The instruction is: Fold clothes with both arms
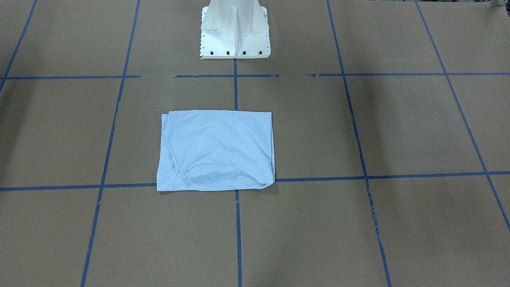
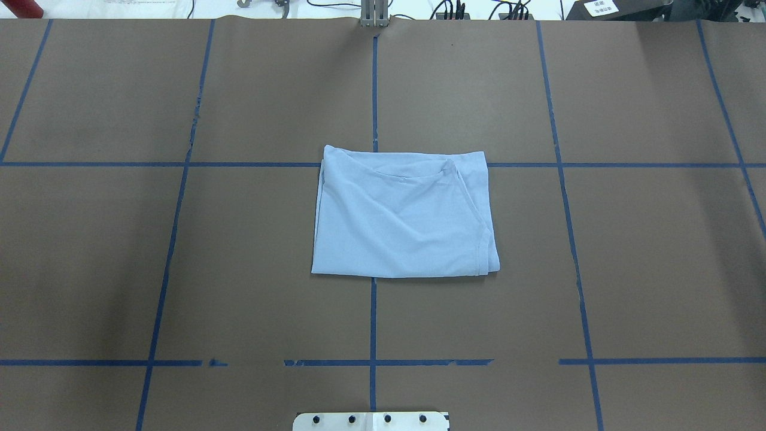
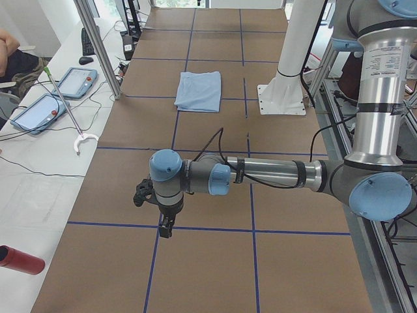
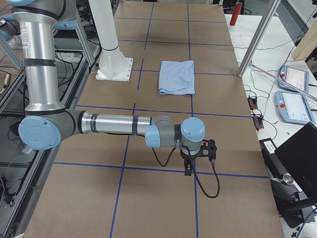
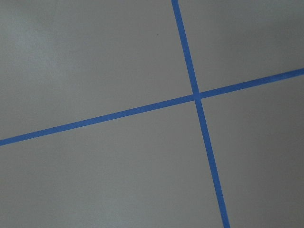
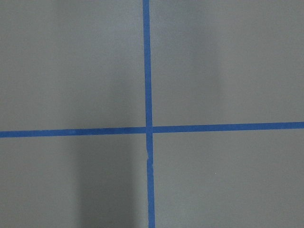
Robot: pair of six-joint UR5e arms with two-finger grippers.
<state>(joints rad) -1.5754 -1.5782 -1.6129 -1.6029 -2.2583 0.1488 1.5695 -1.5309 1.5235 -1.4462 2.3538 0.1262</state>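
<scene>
Soft, creased T-shirt (image 2: 404,218), a folded rectangle

I'm watching a robotics lab: a desk (image 2: 658,269) papered brown and gridded with blue tape (image 2: 373,323), a white pedestal (image 1: 235,32) bolted onto it, and across the desk from that pedestal a white bench (image 3: 39,169) carrying 2 teach pendants (image 3: 77,81), with aluminium frame posts (image 3: 98,45) rising beside it.
</scene>
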